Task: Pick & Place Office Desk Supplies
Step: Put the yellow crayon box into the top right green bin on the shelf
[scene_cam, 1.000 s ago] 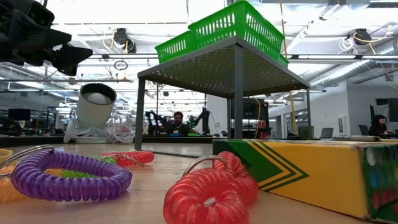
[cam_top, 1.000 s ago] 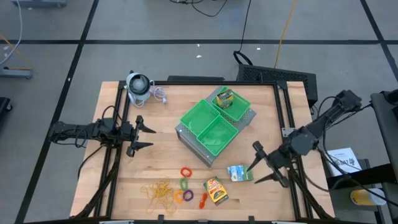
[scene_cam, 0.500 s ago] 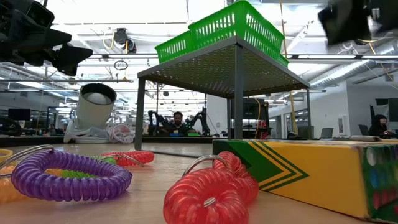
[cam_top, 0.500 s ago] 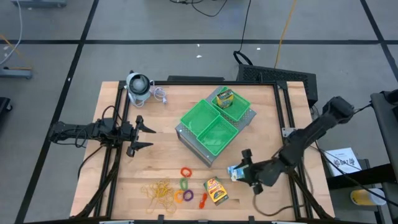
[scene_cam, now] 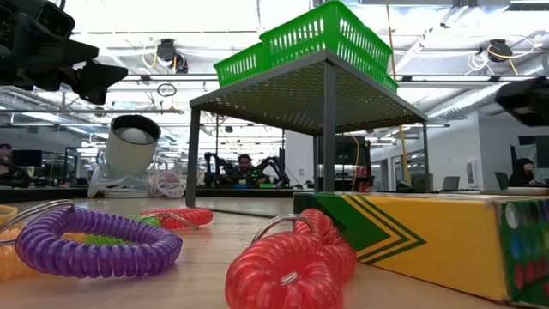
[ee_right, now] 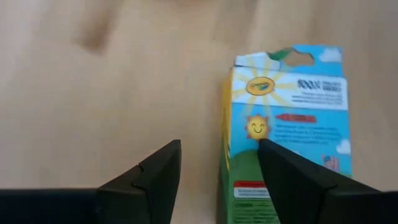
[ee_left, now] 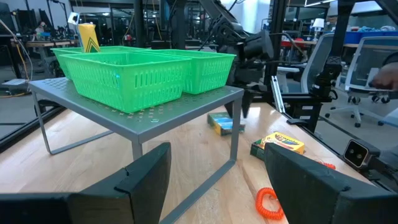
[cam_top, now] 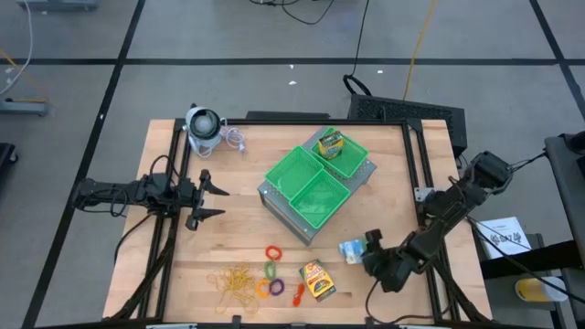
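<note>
My right gripper [ee_right: 217, 180] is half open and holds nothing. It hangs right over the blue box [ee_right: 286, 124], which lies flat on the table [cam_top: 228, 228]. One box [cam_top: 330, 143] already sits in a tray [cam_top: 352, 157]. The yellow box [cam_top: 317, 280], rings [cam_top: 271, 271] and bands [cam_top: 233, 281] are left. My left gripper [cam_top: 212, 195] waits open, far off.

box by right gripper [ee_right: 286, 124]: showing blue sky, yellow sun, green base
front box [cam_top: 318, 280]: showing yellow-orange with green chevrons
trays [cam_top: 306, 178]: showing bright green
coil rings [cam_top: 271, 274]: showing red, green, purple, orange
</note>
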Controlling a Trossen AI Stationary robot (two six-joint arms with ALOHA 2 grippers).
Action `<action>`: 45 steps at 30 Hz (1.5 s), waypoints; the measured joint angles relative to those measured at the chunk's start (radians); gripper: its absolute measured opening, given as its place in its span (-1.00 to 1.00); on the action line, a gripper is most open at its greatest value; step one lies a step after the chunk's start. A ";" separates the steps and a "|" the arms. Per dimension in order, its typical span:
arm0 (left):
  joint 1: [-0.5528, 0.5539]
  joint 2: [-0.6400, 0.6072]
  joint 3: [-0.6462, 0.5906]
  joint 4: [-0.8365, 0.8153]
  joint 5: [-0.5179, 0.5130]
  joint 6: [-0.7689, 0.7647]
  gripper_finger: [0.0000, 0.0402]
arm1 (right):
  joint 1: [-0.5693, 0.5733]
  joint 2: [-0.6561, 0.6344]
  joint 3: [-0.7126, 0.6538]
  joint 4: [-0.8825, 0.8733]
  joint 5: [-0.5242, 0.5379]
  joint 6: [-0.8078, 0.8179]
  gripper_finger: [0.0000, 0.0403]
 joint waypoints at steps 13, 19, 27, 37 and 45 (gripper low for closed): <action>0.000 0.000 0.000 0.000 0.000 0.000 0.32 | 0.035 0.004 -0.003 -0.355 0.188 0.139 -0.14; 0.000 0.000 0.000 0.000 0.000 0.000 0.32 | 0.008 0.002 -0.003 -0.239 0.229 0.159 -0.20; 0.000 0.000 0.000 0.000 0.000 0.000 0.32 | -0.019 0.001 -0.003 -0.114 0.334 0.150 -0.29; 0.000 0.000 0.000 0.000 0.000 0.000 0.32 | -0.126 0.078 -0.002 0.012 0.389 0.004 -0.34; 0.000 0.000 0.000 0.000 0.000 0.000 0.32 | -0.171 0.101 0.000 -0.065 0.318 0.008 -0.36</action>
